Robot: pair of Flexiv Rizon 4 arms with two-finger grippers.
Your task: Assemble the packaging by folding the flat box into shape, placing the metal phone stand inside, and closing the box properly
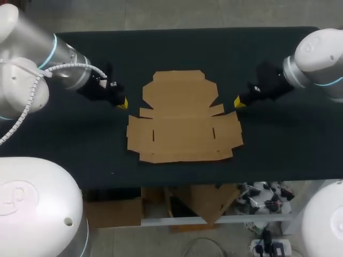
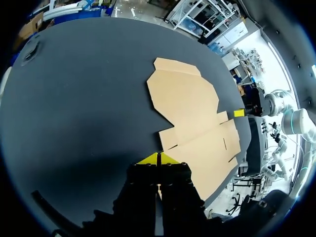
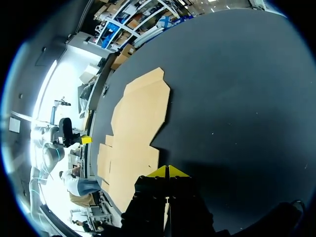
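The flat box (image 1: pixel 182 120) lies unfolded in the middle of the dark tabletop (image 1: pixel 80 144), all its flaps spread flat, with the lid panel on the far side and the wider base panel nearer to me. My left claw (image 1: pixel 122 103) hangs just beside the box's left edge, level with the notch where lid meets base. My right claw (image 1: pixel 239 101) sits mirrored at the right edge. I cannot tell whether either one touches the cardboard. In the left wrist view my left claw is narrow, its yellow tips meeting with nothing between them, and the cardboard lies just ahead. The right wrist view shows my right claw the same way: tips pressed together, empty, the box just ahead of it
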